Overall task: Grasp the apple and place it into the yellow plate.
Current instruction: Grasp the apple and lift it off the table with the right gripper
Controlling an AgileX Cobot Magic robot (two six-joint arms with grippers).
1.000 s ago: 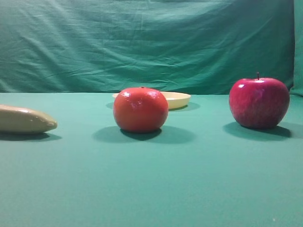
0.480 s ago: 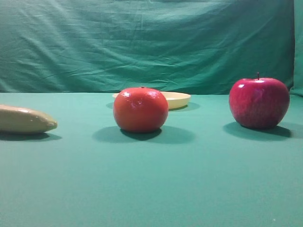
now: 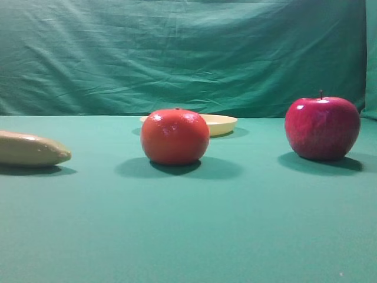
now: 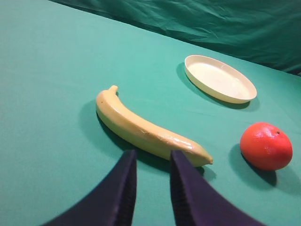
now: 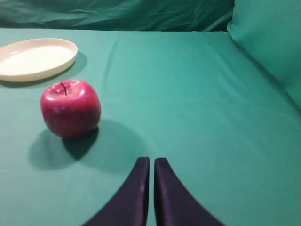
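Resting apple [image 5: 70, 108], yellow plate [image 5: 36, 59] apart

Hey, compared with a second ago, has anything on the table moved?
Nothing visibly changed. The apple, the orange fruit, the banana and the yellow plate all sit where they were, and no gripper has entered the high view.

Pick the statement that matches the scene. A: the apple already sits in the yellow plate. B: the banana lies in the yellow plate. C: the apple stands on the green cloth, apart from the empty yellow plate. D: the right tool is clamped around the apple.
C: in the right wrist view the apple stands on the green cloth, clear of the empty yellow plate, and the right tool holds nothing.
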